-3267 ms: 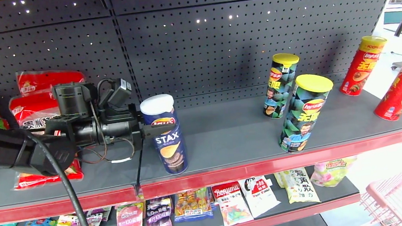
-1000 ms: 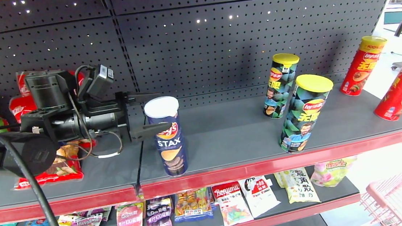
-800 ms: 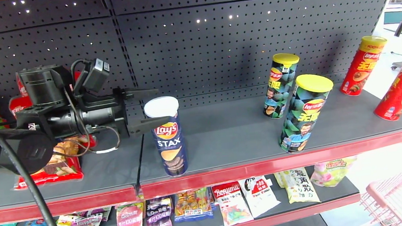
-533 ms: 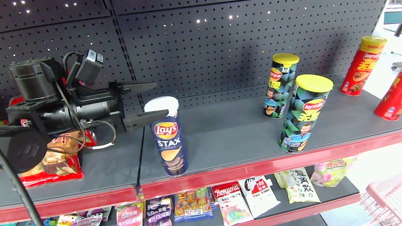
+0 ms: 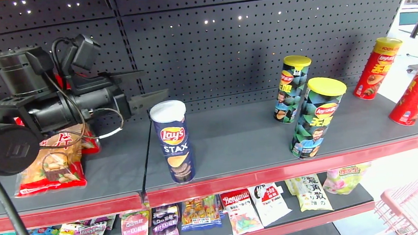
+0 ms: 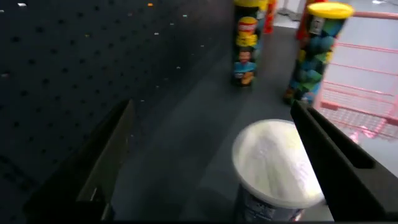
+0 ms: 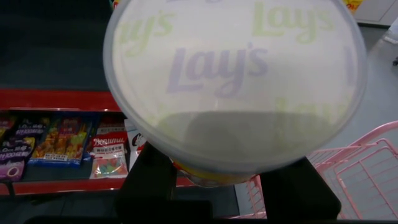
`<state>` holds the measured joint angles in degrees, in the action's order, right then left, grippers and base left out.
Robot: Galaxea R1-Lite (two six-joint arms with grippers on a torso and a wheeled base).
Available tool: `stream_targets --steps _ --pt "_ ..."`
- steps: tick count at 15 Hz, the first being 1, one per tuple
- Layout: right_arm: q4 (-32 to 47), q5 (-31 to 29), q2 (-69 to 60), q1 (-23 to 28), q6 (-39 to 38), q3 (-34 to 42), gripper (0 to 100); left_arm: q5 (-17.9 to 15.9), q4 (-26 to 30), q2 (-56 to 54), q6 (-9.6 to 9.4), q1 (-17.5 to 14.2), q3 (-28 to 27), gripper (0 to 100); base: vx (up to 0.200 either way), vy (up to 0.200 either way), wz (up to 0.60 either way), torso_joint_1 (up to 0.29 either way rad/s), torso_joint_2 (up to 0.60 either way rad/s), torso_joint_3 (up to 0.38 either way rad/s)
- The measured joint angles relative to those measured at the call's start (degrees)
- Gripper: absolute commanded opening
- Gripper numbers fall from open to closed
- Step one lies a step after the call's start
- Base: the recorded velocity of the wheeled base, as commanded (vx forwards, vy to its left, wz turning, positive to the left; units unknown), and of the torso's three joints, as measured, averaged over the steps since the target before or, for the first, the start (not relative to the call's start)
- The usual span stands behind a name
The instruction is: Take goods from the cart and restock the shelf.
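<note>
While your left gripper (image 5: 153, 83) hangs wide open and empty just above the blue can (image 5: 173, 141) upright on the shelf (image 5: 233, 138), your right gripper (image 7: 217, 186) clamps a second can (image 7: 233, 81) by the cart (image 7: 367, 162). Likely light, stiff, slick, dentable: grip mid-body, not the lid.

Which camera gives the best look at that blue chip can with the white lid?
The head view: the blue can stands whole and upright near the front edge of the shelf. The left wrist view catches its white lid from above. The right wrist view faces a different can.
</note>
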<state>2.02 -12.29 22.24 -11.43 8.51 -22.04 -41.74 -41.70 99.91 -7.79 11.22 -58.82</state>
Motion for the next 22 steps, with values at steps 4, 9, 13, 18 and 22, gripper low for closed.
stream_targets --steps 4,9,13,18,22 --pt "-0.13 0.09 0.34 -0.05 0.0 -0.09 0 19.52 0.13 -2.32 4.18 0.05 0.35 100 0.0 0.0 0.0 0.0 0.0 0.0" --pt "0.0 -0.22 2.68 0.04 0.13 -1.38 0 38.13 3.08 -9.59 4.71 0.16 12.3 100 0.0 0.0 0.0 0.0 0.0 0.0" --pt "-0.83 0.77 9.51 1.51 0.3 -4.74 0 35.67 15.08 -23.02 4.86 -0.35 23.58 100 0.0 0.0 0.0 0.0 0.0 0.0" --pt "-1.78 4.5 15.71 1.27 5.14 -6.29 0 27.38 42.48 -46.86 4.9 -1.08 28.11 100 0.0 0.0 0.0 0.0 0.0 0.0" --pt "-1.73 8.79 15.66 1.18 5.45 -6.35 0 30.09 52.5 -61.77 4.86 -1.3 31.1 100 0.0 0.0 0.0 0.0 0.0 0.0"
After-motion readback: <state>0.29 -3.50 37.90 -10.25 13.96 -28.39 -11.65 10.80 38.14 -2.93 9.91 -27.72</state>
